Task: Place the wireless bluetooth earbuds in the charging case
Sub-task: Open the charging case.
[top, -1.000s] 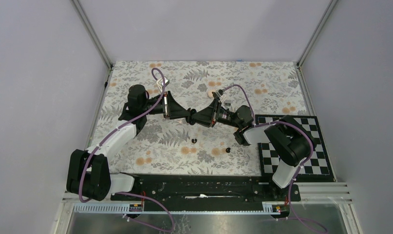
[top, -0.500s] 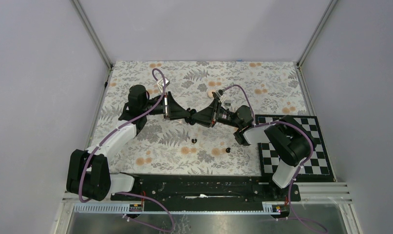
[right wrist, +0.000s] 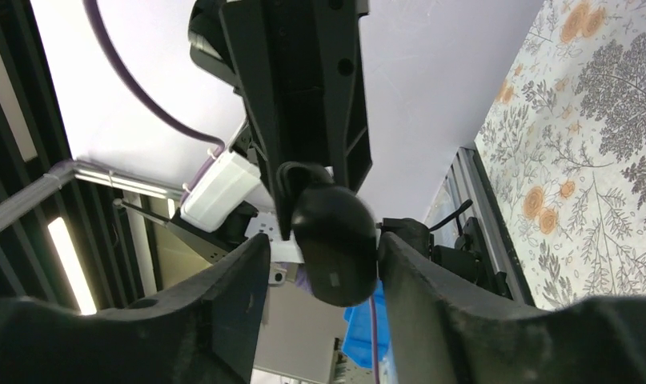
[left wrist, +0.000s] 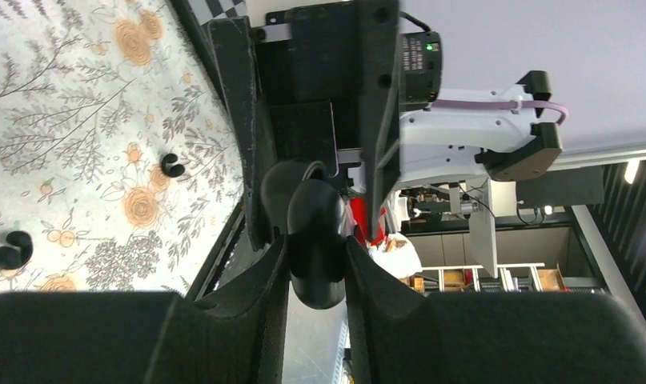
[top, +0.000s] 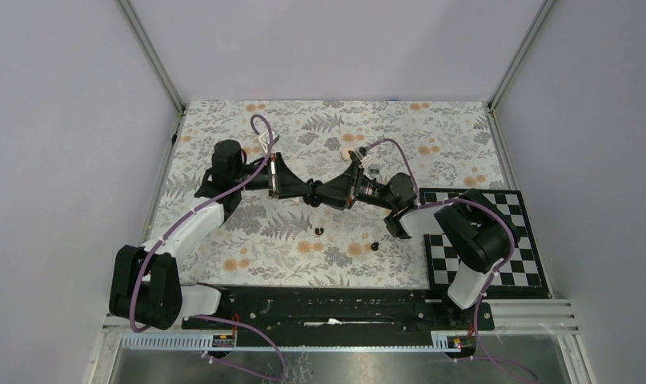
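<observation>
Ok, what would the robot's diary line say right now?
left gripper: clamped on charging case, mid-air | right gripper: open around same case | earbuds: both loose on table | step: insertion not started

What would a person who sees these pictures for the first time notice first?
Two claws meet tip to tip above the flowered cloth: the left claw pinches a small black case, and the right claw has a finger on either side of it. Next, a black earbud and a second earbud lie on the cloth nearer the robot, and a chessboard sits at the right.
</observation>
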Controlling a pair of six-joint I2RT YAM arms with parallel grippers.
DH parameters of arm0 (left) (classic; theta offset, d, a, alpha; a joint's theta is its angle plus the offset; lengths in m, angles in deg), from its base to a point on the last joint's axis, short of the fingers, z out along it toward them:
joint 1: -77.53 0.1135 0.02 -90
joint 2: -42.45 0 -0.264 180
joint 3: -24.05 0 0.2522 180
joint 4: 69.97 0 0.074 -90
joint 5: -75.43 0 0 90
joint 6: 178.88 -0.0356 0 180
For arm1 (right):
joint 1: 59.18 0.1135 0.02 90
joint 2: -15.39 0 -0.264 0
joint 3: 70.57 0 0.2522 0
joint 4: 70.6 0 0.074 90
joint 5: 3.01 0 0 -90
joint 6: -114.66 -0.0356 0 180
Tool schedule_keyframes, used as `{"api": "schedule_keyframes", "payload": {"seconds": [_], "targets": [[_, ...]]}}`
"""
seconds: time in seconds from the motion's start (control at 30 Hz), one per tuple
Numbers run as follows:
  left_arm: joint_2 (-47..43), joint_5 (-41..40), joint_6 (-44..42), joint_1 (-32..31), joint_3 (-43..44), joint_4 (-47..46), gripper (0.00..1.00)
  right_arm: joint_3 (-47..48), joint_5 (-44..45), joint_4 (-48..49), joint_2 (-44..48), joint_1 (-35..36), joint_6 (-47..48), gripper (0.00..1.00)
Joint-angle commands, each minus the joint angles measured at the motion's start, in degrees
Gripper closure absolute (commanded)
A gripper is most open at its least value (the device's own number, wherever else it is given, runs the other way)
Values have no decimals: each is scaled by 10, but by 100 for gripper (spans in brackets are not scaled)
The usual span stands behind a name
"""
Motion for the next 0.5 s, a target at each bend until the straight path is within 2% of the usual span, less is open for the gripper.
{"api": "schedule_keyframes", "payload": {"seconds": [0.0,0.07,0.1,0.2,0.3,0.37,0.47], "targets": [[-12,-29,-64,1,29,55,100,-1,-18,46,28,-15,18,28],[-14,-49,-88,4,38,100,100,-16,-25,-15,65,-37,52,17],[-14,-56,-101,6,43,125,100,-22,-29,-56,89,-48,72,6],[-17,-63,-111,9,42,129,100,-20,-17,-308,193,-71,209,1],[-18,-67,-112,10,38,141,100,50,119,-719,302,-71,424,0],[-19,-71,-116,10,31,142,100,84,235,-906,353,-71,502,0],[-15,-75,-131,10,22,147,100,109,374,-1082,404,-63,561,0]]}}
